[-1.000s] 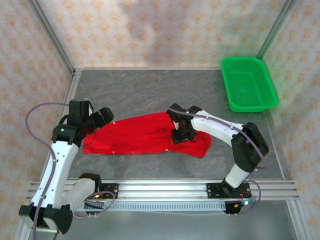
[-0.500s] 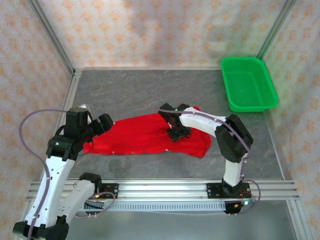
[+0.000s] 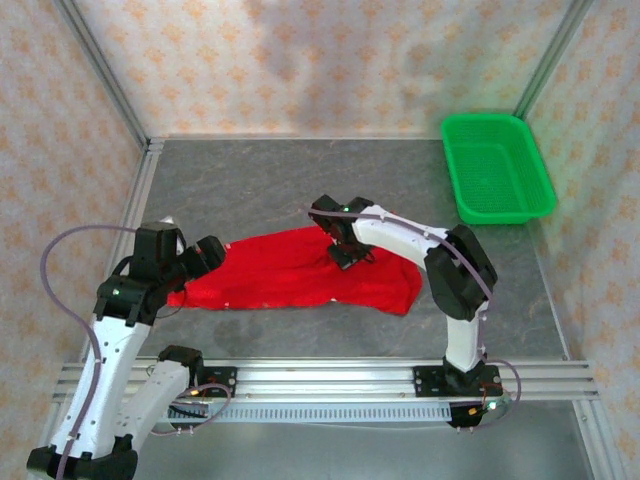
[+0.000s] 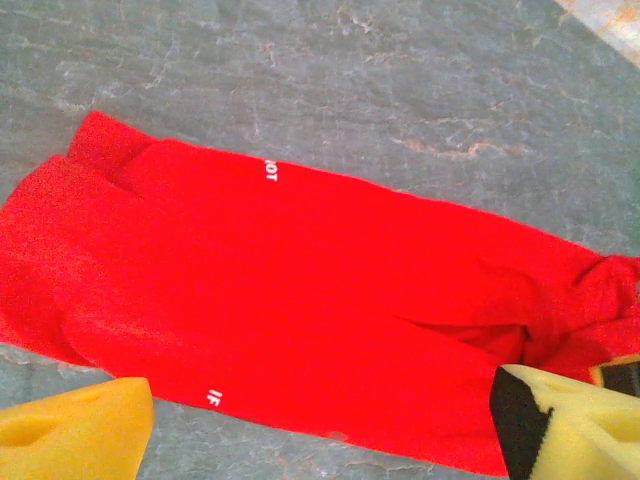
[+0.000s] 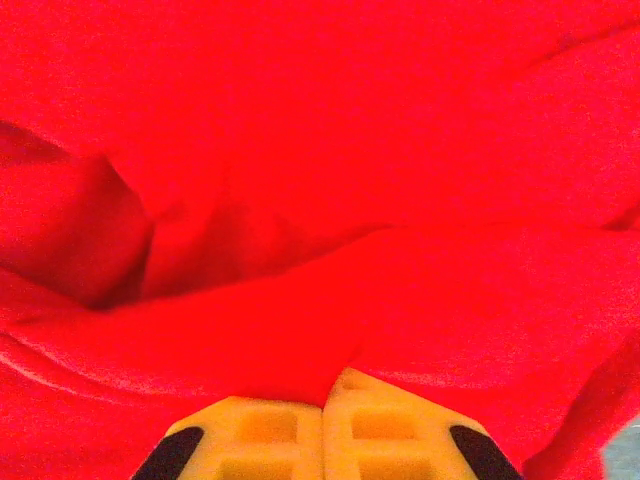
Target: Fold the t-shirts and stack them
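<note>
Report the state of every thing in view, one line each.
t-shirt: lying on the table, folded into a long band, rumpled at its right end.
left gripper: open, at the shirt's left end.
right gripper: shut, pinching a fold of the shirt.
green basket: upright, empty, at the table's far right corner.

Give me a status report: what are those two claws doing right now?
Left gripper open above the red t-shirt. Right gripper shut on a pinch of it. Shirt lies lengthwise on the table. Green basket far off, nothing blocking.
</note>
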Robot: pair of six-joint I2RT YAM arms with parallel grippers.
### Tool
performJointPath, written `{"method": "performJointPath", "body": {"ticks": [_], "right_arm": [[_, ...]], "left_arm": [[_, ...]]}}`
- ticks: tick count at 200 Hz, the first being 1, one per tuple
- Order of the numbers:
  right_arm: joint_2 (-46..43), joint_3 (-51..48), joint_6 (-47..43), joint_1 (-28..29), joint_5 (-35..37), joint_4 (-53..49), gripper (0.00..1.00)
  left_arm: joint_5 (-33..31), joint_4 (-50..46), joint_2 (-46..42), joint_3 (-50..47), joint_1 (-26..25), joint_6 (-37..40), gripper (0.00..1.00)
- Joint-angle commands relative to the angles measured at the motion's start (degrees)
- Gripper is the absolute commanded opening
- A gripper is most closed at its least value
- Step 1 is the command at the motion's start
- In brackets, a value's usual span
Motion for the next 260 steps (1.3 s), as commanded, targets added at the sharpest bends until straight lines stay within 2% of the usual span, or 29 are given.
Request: {"method": "performJointPath", "body": {"ticks": [1,76,106,136,155,189,204,225,247,260], "right_arm": [[2.8,4.3,-3.7,0.4,4.8,-3.4,0.05],[15.6,17.8,-9.3,0.3,10.0,-5.6,0.09],[17.7,22.1,-6.4,-0.3,13.0,-5.8,0.19],[10.7,21.3,1.7,-2.9,9.0,-4.8,0.37],[3.3,16.2,7.2,-5.2,3.9,-4.2,0.42],[-10.8,-0.1,13.8,-8.4,-4.9,-0.5,0.49],[-15.9,-7.1,17.6,-9.7,-8.5,0.4,0.55],[-22.7,-17.7,26.9,-10.4,-13.1,3.6,0.57],[-29.6,-31.6,39.0,-10.4,-18.6,14.7,0.56],[-31.5,-36.9,44.4,-10.4,-16.1,18.4,0.56]], "left_arm": [[-1.5,-1.4,-1.1,-1.7,-0.4,1.4,0.88],[-0.1,-1.3,-2.1,-5.4,-0.4,-0.5,0.89],[1.6,-0.6,-1.5,-7.8,-0.5,-3.7,0.88],[1.5,1.4,-1.0,-11.2,-1.2,-5.9,0.88],[0.9,3.1,1.5,-12.0,-2.2,-6.3,0.88],[-2.3,4.2,7.6,-10.9,-3.6,-5.4,0.89],[-2.3,5.3,10.6,-10.3,-3.6,-4.4,0.89],[-3.8,5.8,15.7,-7.9,-3.6,-2.2,0.91],[-4.5,5.6,24.5,-4.4,-3.4,0.5,0.92],[-3.6,6.9,30.2,-3.2,-2.3,1.2,0.92]]}}
